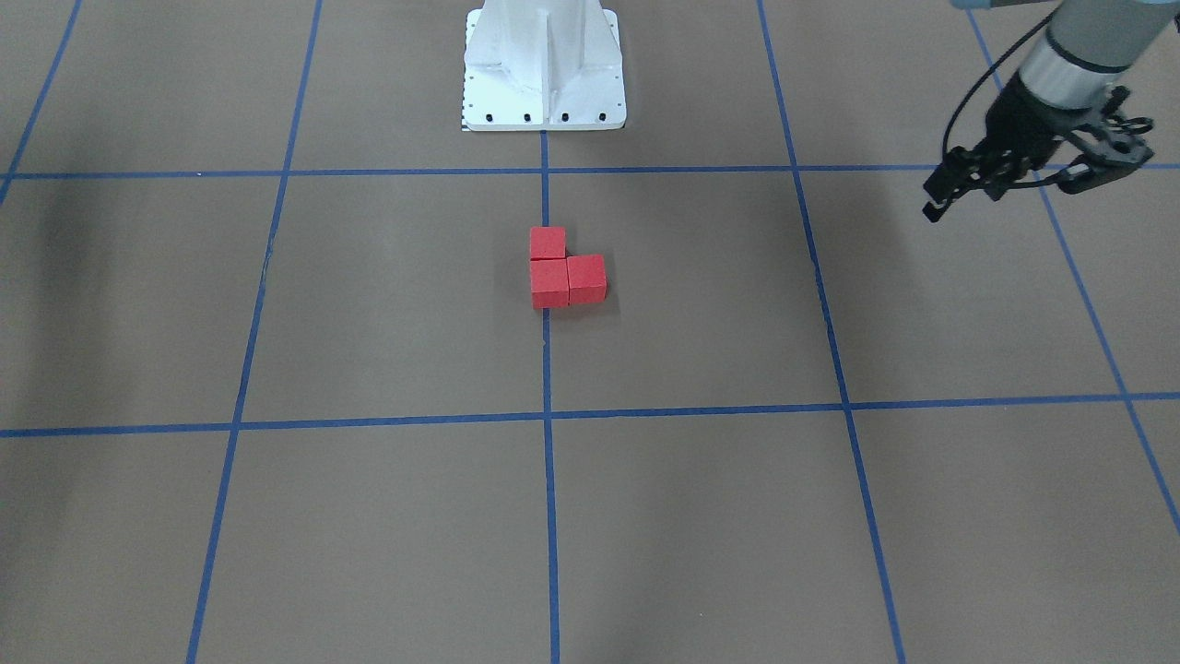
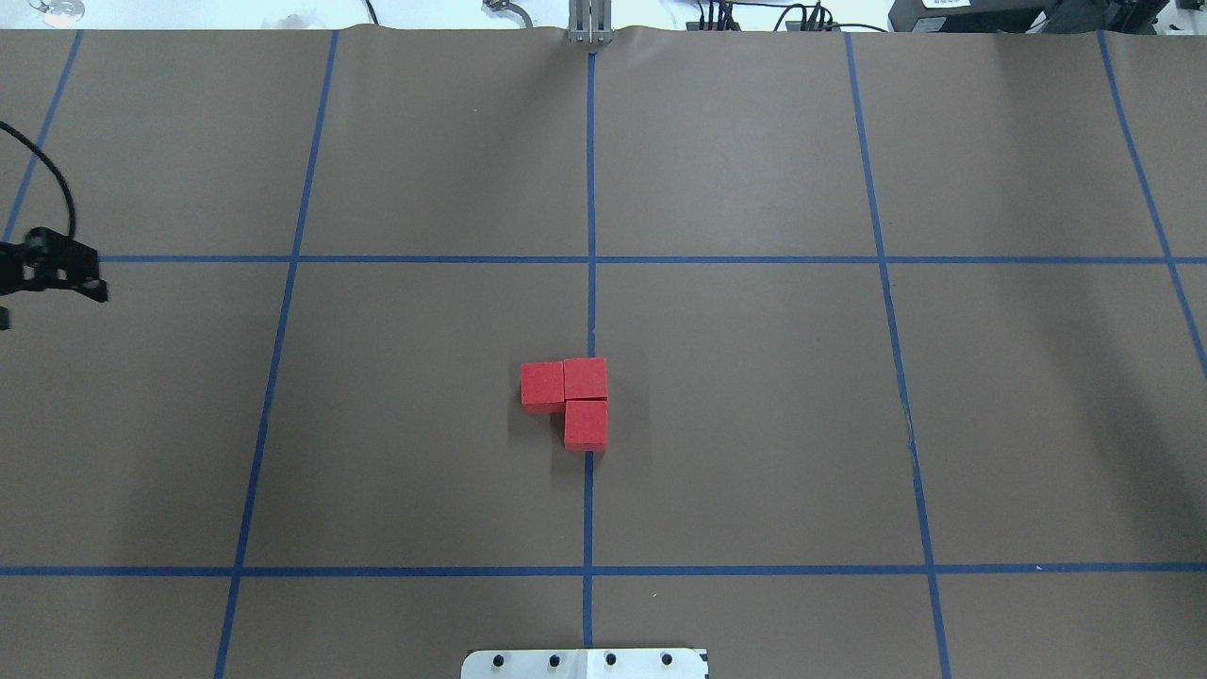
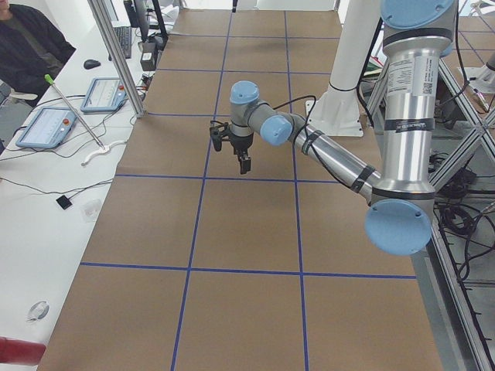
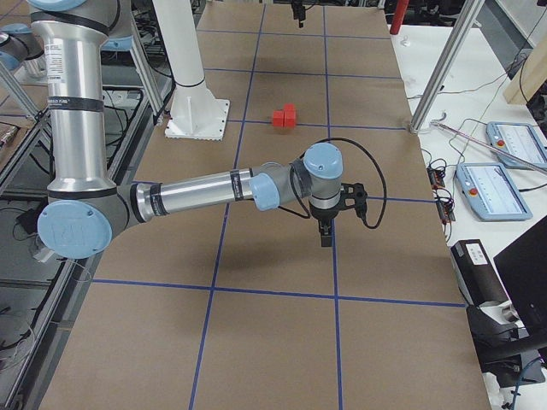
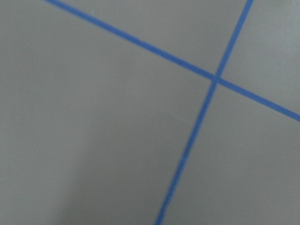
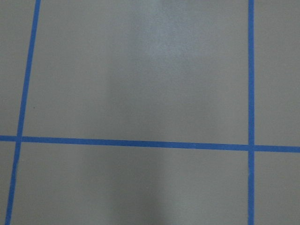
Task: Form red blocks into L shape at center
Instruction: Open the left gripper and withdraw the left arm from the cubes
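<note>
Forming the L: three red blocks (image 2: 586, 378) lie in a single layer on the table (image 2: 754, 424). Their faces touch, and together they make an L.
Corner block: it sits on the central blue tape line (image 2: 590, 189).
Second block: it touches the corner block on the side nearer the white base (image 2: 585, 663) and also sits on that line.
Third block: it touches the corner block on the robot's left side and lies just off the line.
Center (image 2: 590, 325): the L rests here, in the middle row of grid squares, between the near and far cross lines. The nearest block is well apart from the white base.
Left gripper (image 1: 1003, 189): it hangs above the table, far out on the robot's left near a cross line and well apart from the red blocks. Its fingers (image 3: 244, 164) stand apart.
Right gripper (image 4: 326, 237): it shows clearly only in the side view from the robot's right. It points down over a tape line, well apart from the red blocks. From this view I cannot tell whether its fingers are apart or together.
Wrist cameras: both show only brown table and crossing tape lines.
Surroundings: a white bench (image 3: 46, 232) runs along the far side of the table. Control tablets (image 4: 494, 188) lie on it, and a person in a dark jacket (image 3: 27, 42) is at one end.
</note>
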### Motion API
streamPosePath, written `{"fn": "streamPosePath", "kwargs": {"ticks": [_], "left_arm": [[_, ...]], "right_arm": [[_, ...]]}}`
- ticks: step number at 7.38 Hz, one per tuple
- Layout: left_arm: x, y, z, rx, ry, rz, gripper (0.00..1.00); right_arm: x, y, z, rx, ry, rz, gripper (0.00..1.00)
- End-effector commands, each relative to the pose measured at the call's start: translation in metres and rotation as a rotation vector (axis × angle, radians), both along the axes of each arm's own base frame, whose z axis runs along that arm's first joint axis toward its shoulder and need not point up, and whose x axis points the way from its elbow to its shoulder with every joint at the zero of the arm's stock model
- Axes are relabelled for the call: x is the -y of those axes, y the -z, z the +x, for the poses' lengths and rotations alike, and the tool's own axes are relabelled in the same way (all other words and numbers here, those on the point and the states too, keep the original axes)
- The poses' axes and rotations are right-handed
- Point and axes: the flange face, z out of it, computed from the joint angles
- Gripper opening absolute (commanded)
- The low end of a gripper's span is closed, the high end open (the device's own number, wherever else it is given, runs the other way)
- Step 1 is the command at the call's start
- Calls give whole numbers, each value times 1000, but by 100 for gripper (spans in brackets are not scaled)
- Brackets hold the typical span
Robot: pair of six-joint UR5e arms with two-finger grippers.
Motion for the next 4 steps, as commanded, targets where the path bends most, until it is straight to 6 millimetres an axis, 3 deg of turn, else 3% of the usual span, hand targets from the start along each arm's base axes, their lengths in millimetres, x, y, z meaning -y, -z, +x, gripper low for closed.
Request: {"fn": "streamPosePath", "kwargs": {"ticks": [1,4], "left_arm": [[1,-73,-107,3,-130,150,100],[7,-144,-179,19,-228,273,100]], "right_arm": [[-4,-27,31,-17,6,14,100],[-6,-32,56,-15,25,37,100]]}}
